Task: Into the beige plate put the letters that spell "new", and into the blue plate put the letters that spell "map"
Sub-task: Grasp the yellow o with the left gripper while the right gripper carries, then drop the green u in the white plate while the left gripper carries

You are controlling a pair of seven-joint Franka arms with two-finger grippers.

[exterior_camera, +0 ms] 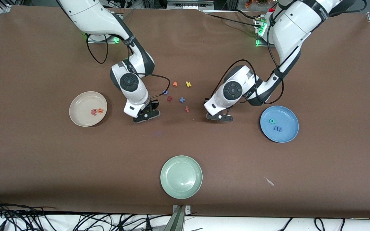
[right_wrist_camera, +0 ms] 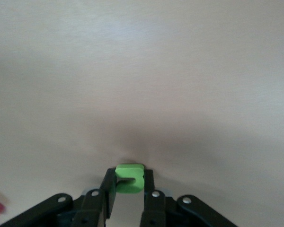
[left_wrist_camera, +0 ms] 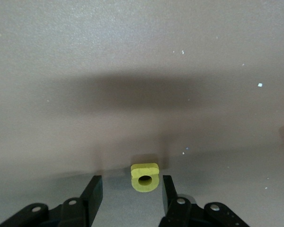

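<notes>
Right wrist view: green n [right_wrist_camera: 129,178] pinched between the closed fingers of the right gripper [right_wrist_camera: 128,189], low over the brown table [exterior_camera: 43,166]. Left wrist view: yellow p [left_wrist_camera: 145,177] flat on the cloth between the left gripper [left_wrist_camera: 131,191] fingers — neither pad touching it, a gap on each side. Front view: orange e [exterior_camera: 100,111] and pinkish-red w [exterior_camera: 93,112] in the beige plate [exterior_camera: 79,102] toward the right arm's end; teal a [exterior_camera: 272,121] and dark blue m [exterior_camera: 278,129] in the blue plate [exterior_camera: 289,114] toward the left arm's end. Between the grippers, loose letters — yellow k [exterior_camera: 188,84] among them. Pale green plate [exterior_camera: 169,186] nearest the front camera.
</notes>
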